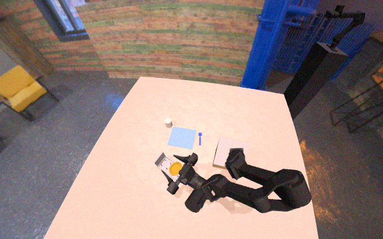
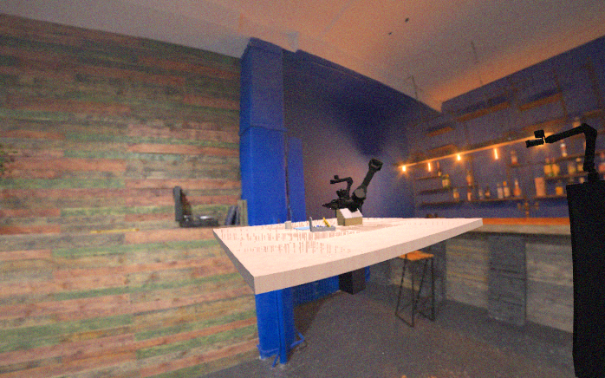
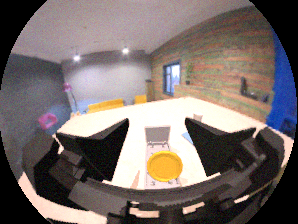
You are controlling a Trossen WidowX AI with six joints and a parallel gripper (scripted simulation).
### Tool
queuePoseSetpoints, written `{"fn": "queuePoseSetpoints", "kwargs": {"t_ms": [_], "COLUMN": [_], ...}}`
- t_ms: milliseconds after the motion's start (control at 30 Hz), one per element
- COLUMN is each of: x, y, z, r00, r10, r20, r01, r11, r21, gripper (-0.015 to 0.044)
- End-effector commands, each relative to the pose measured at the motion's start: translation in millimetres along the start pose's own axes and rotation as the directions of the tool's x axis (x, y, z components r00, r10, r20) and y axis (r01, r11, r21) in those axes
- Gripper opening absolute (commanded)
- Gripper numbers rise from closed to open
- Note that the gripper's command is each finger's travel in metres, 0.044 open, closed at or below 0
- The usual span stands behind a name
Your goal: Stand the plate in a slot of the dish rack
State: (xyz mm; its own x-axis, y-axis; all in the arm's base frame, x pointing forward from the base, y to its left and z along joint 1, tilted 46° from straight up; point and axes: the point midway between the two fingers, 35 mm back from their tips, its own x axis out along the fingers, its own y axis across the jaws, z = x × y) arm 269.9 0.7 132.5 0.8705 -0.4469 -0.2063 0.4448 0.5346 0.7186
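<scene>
The arm (image 1: 258,197) (image 2: 360,192) is matte black throughout, with smooth, thick, rounded links and bulky cylindrical joint housings. The gripper (image 1: 171,168) (image 3: 157,120) matches it in black; two dark, wedge-shaped fingers taper to pointed tips. Blocky, faceted housings flank the fingers, joined by a broad, curved black crosspiece. Finer surface details are too blurred to record.
</scene>
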Motion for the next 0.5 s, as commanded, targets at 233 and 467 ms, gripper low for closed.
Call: {"fn": "queuePoseSetpoints", "kwargs": {"t_ms": [233, 467], "x": [6.4, 23.9], "y": [-2.1, -13.6], "z": [24.1, 23.1], "r00": [1.000, 0.988], "r10": [-0.022, -0.133], "r20": [-0.015, -0.072], "r01": [0.021, 0.105], "r11": [0.994, 0.945], "r21": [-0.108, -0.309], "gripper": [0.0400, 0.0400]}}
